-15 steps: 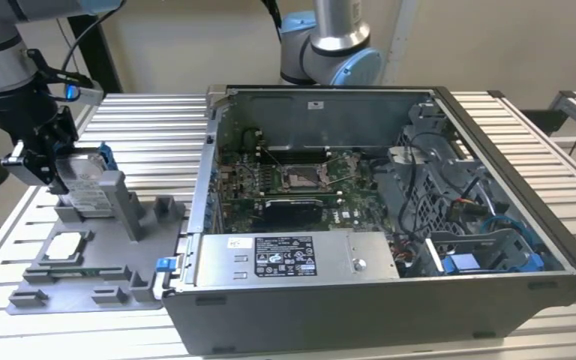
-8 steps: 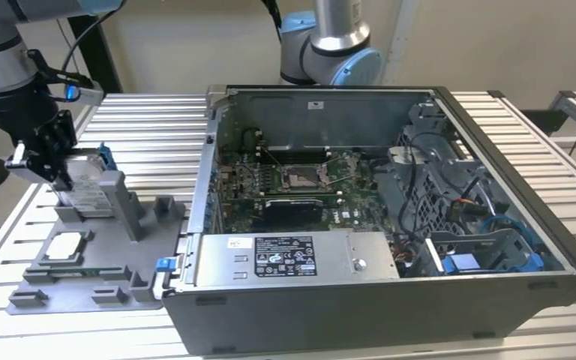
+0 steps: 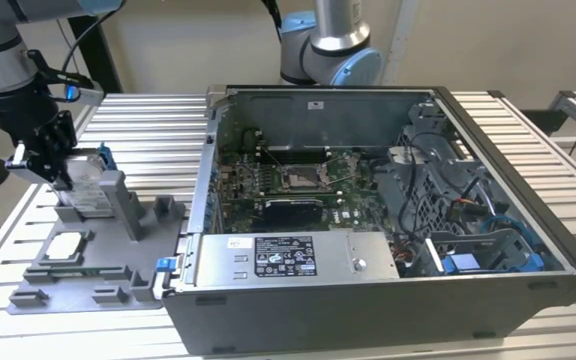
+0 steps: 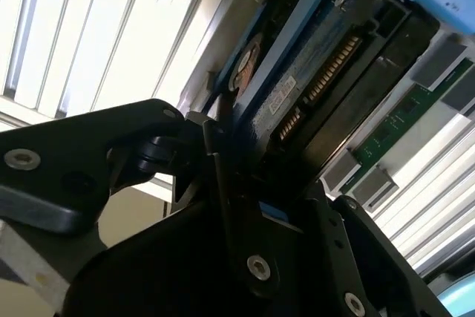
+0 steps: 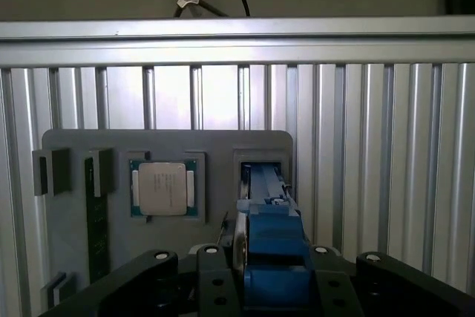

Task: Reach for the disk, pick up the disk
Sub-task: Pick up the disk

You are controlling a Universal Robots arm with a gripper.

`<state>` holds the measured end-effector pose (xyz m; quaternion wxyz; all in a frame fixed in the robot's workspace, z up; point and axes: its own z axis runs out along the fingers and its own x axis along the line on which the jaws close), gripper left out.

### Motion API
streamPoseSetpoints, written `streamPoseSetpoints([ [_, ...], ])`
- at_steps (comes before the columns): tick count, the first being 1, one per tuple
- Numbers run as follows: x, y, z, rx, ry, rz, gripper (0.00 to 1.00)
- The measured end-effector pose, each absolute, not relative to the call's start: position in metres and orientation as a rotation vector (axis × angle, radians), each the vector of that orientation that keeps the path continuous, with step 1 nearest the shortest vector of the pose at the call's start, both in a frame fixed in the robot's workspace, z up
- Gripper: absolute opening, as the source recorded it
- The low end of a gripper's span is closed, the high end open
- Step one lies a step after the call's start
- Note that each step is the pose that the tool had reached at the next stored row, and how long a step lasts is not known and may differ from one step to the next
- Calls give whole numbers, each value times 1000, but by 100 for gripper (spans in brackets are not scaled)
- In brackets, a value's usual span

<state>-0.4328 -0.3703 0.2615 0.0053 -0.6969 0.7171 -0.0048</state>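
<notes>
Gripper (image 5: 274, 276) up close, jaws seemingly pinching the disk (image 5: 264, 183) by its blue frame (image 5: 273, 231); disk stands on edge in the grey tray (image 5: 74, 142), near the tray's chip (image 5: 162, 188); stiff, weighty, shock-sensitive, I'd say; frame flanks suit gripping.

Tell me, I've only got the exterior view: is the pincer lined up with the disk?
Observer: Yes. In the first wrist view the blue-framed disk runs centred in line with the pincer.
Operator: What's on the face I can't see?
Observer: The second wrist view shows a circuit board with gold connector pins.
Operator: Lifted out yet?
Observer: Can't tell; the first wrist view shows its far end at a slot in the grey holder.
</notes>
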Motion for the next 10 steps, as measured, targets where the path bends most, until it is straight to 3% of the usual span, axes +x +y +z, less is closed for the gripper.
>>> streamPoseSetpoints([
  [10,-433,-370,261,-2182,2245,-15,0],
])
